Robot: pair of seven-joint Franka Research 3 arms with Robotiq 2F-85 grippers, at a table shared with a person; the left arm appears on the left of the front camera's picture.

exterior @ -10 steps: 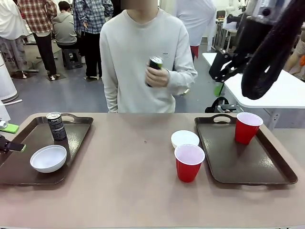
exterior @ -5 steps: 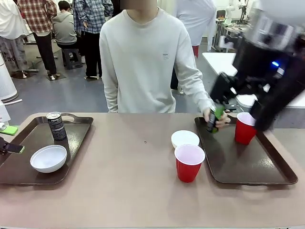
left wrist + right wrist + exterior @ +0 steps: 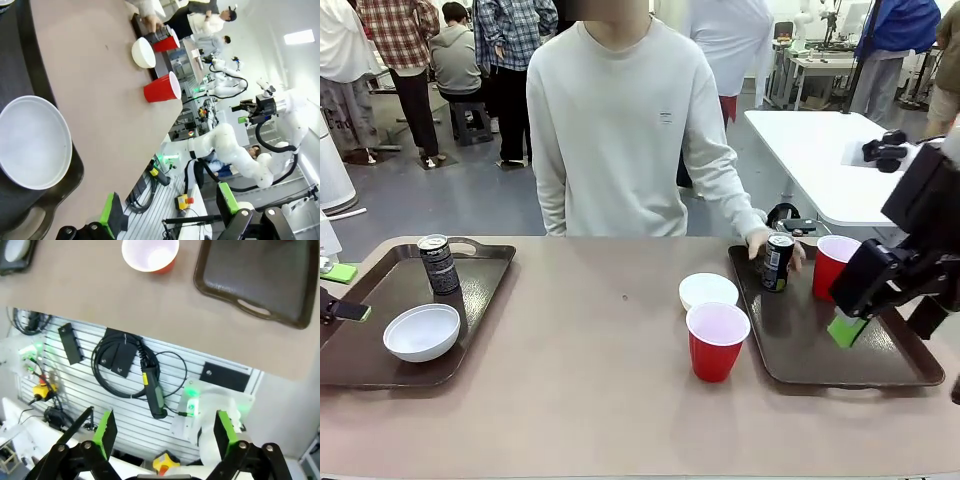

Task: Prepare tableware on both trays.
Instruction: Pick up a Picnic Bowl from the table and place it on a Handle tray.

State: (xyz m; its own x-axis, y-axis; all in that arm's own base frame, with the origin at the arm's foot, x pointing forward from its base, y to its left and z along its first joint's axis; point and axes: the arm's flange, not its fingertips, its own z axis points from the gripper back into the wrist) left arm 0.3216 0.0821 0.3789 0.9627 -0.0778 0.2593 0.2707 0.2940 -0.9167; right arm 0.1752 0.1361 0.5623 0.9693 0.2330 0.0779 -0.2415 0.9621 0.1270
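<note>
Front view: a person's hand (image 3: 758, 245) holds a slim dark can (image 3: 779, 262) upright on the glossy brown right tray (image 3: 802, 342) beside a red plastic cup (image 3: 838, 265), while the left gripper (image 3: 168, 207) and right gripper (image 3: 165, 434) both gape wide, empty.

Glossy red plastic cups (image 3: 717, 345) (image 3: 837, 265), textured brown plastic trays (image 3: 812, 345) (image 3: 485, 275), smooth tan tabletop (image 3: 580, 380)
</note>
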